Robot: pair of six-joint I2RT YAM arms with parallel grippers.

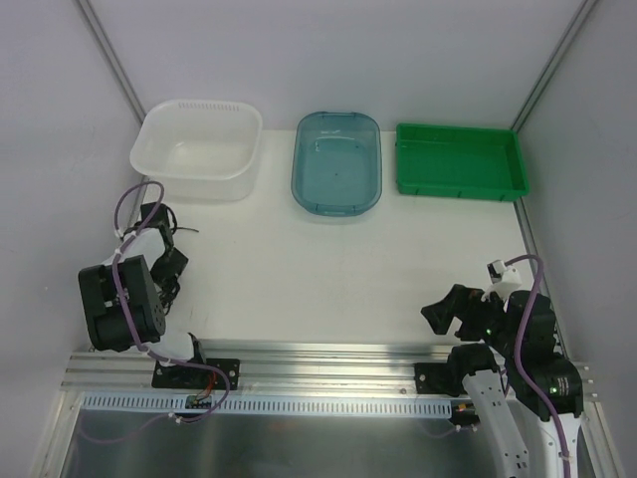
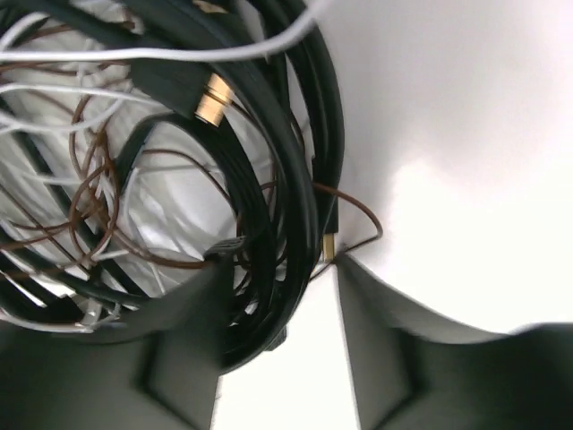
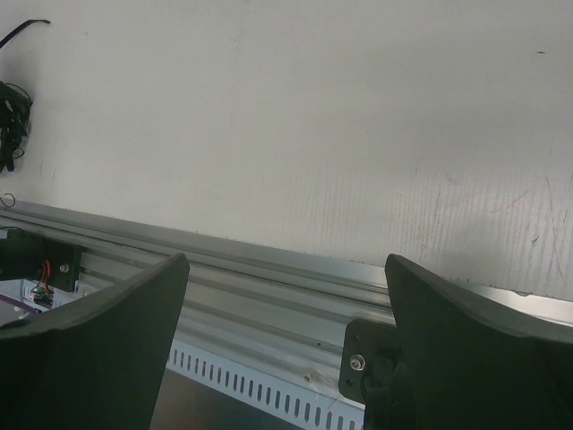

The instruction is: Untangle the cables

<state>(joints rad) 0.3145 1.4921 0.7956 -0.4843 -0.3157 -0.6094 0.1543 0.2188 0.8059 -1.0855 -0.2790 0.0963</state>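
Lying tangled at the left of the white table (image 1: 328, 269), the cables (image 2: 224, 179) coil in black, white and thin brown loops, one black lead ending in a gold plug (image 2: 213, 98). The left gripper (image 2: 277, 269) straddles the black loops, jaws partly apart; I cannot tell whether they pinch. The right gripper (image 3: 286, 269) hangs wide open and empty near the aluminium rail (image 3: 269, 260)

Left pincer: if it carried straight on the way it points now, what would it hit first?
The black cable coil: it lies in the mouth of the left pincer, against one finger, with a thin brown wire beside it. The white table seems close behind, though depth is unclear.
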